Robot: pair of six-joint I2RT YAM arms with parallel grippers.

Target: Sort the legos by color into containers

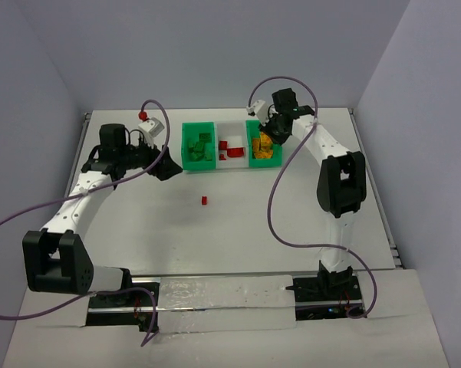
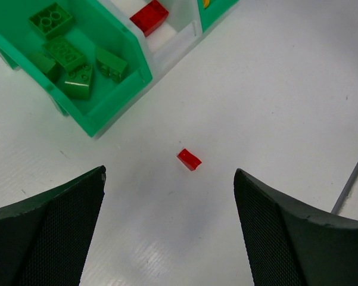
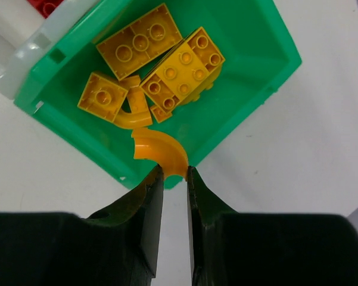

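One drop pending

Right gripper (image 3: 174, 174) pinches orange curved piece (image 3: 159, 152) above near wall of yellow-filled green bin (image 3: 268, 42); carry inward before releasing. Left gripper (image 2: 170, 173), wide open, empty, hovers over red brick (image 2: 189, 159) well short of that bin.

Top camera overlooks the table (image 1: 215, 238); wrist cameras look closely down at bins (image 1: 199, 166).

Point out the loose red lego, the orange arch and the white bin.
loose red lego (image 2: 189, 159): left wrist view, top face.
orange arch (image 3: 161, 150): right wrist view, mid-curve.
white bin (image 1: 234, 129): top view, bare floor.
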